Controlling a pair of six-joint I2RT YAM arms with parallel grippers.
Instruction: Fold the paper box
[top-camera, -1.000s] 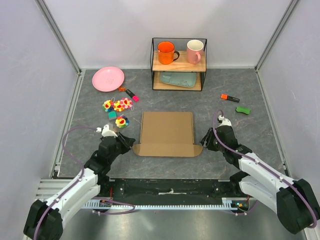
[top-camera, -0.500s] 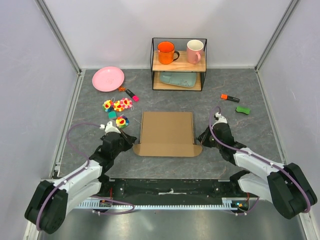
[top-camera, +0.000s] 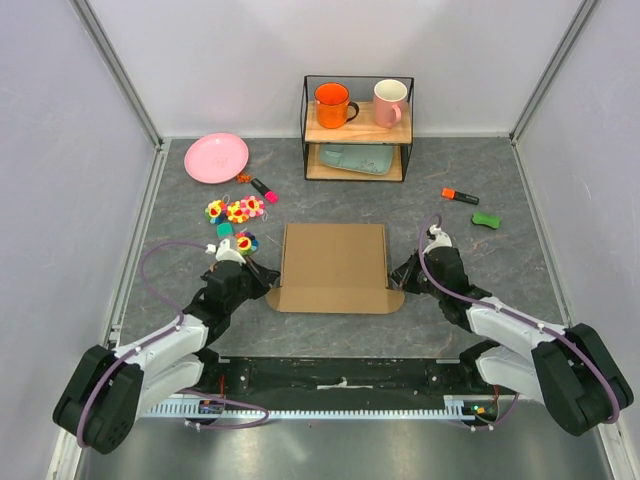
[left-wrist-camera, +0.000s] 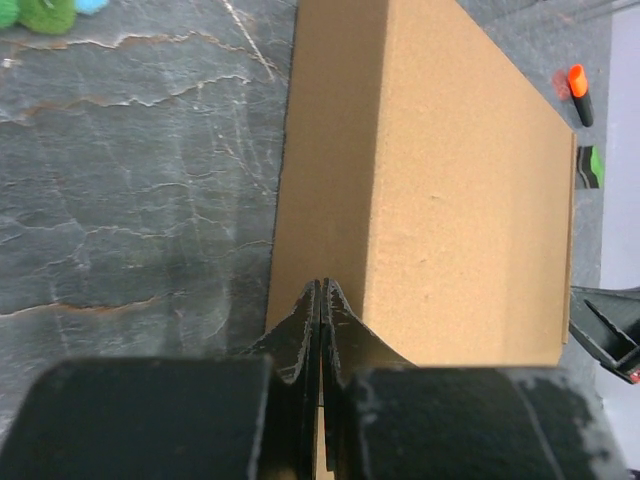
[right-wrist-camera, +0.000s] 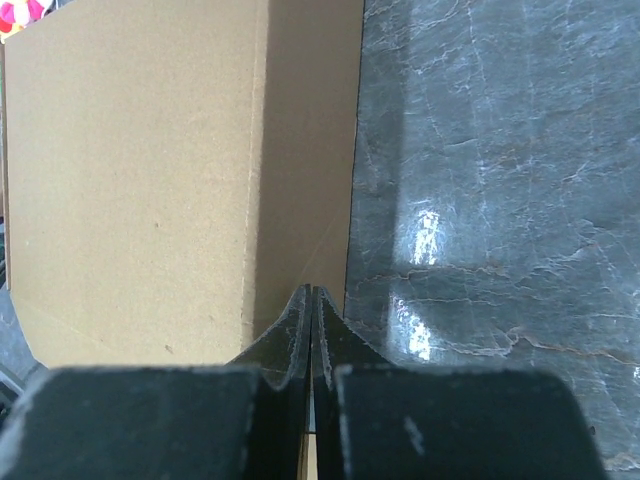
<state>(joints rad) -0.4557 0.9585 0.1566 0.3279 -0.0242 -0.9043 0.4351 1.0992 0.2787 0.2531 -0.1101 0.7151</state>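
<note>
The left gripper (left-wrist-camera: 321, 292) pinches the near edge of the paper box (left-wrist-camera: 460, 190) on the grey table (left-wrist-camera: 130, 200)

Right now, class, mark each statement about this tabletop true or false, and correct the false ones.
1. The paper box lies between the two pincers. True.
2. The left pincer and the right pincer stand wide open. False: both are shut, each pinching a near corner of the paper box.
3. The orange mug and the pink mug stand on the top shelf of the rack. True.
4. The pink plate lies to the right of the rack. False: it lies to its left.
</note>
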